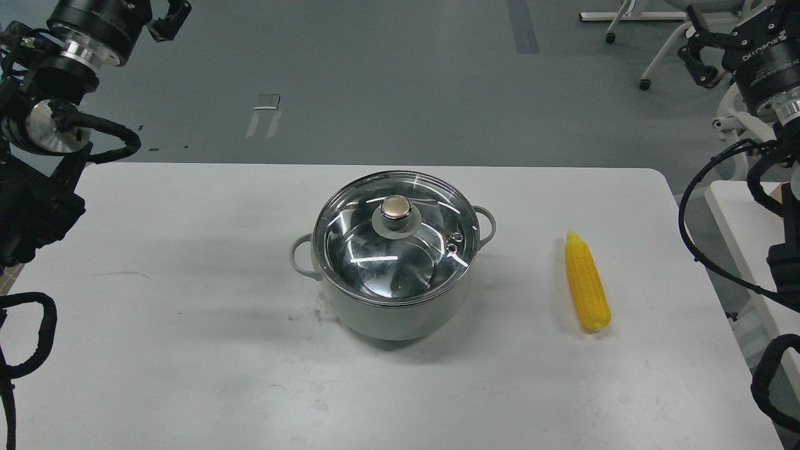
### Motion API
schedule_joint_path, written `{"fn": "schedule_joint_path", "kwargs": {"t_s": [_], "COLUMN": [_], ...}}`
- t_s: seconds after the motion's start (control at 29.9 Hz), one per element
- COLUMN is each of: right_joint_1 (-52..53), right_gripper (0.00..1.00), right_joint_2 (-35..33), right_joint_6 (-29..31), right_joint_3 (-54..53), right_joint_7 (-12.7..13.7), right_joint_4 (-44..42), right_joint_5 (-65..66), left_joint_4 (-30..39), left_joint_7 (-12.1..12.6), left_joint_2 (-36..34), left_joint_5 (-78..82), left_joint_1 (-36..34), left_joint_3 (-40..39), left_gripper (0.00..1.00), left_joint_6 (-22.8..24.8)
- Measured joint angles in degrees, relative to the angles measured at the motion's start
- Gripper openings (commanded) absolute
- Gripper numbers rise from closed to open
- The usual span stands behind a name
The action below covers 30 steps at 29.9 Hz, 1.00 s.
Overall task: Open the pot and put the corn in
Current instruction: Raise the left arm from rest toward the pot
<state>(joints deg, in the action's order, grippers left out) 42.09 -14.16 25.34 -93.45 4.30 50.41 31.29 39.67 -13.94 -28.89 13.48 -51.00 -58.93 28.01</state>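
Note:
The pale grey-green pot (394,309) stands mid-table with a loop handle on each side. A glass lid (396,247) with a gold knob (396,208) sits shut on its rim. The yellow corn (586,281) lies on the table to the pot's right, its pointed end facing away from me. My left gripper (167,19) hangs high at the top left, far from the pot. It is cut by the frame edge, with one finger showing. My right gripper (694,37) is raised at the top right beyond the table, its fingers spread with nothing between them.
The white table (187,350) ends at a far edge just behind the pot, and its right edge is close to the corn. A second white surface (747,225) stands at the right. Chair legs (656,56) stand on the grey floor behind.

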Motion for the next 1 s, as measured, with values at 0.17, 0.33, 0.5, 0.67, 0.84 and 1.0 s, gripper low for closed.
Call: {"fn": "schedule_joint_path", "kwargs": {"t_s": [0.17,0.33,0.5,0.67,0.84,1.0], "right_joint_1": [-0.1,-0.1,-0.1,-0.1,-0.7,-1.6], "right_gripper": [1.0,1.0,1.0,1.0,1.0,1.0], "right_joint_2": [0.0,0.0,-0.2,-0.3,-0.4,-0.4], "right_joint_6": [0.1,0.1,0.1,0.1,0.0,0.0], "right_joint_3": [0.4,1.1,1.2,1.1,1.1,1.0], "right_joint_7": [0.0,-0.1,-0.1,-0.2,-0.5,-0.5], "right_joint_4": [-0.1,-0.3,-0.5,-0.6,-0.5,-0.2], "right_joint_5": [0.0,0.2,0.2,0.1,0.1,0.1], "left_joint_4": [0.0,0.1,0.1,0.7,6.5,16.9], "left_joint_7": [-0.1,-0.1,0.0,0.0,0.1,0.1], "left_joint_2": [0.1,0.1,0.1,0.0,-2.4,-7.0], "left_joint_5": [0.0,-0.4,-0.6,0.0,4.1,13.4], "left_joint_1": [0.1,0.1,0.1,0.8,2.7,4.8], "left_joint_3": [0.0,0.0,0.0,0.7,1.3,1.3], "left_gripper": [0.98,0.98,0.98,0.97,0.96,0.93], "left_joint_6": [0.0,0.0,0.0,0.0,0.0,0.0]}}
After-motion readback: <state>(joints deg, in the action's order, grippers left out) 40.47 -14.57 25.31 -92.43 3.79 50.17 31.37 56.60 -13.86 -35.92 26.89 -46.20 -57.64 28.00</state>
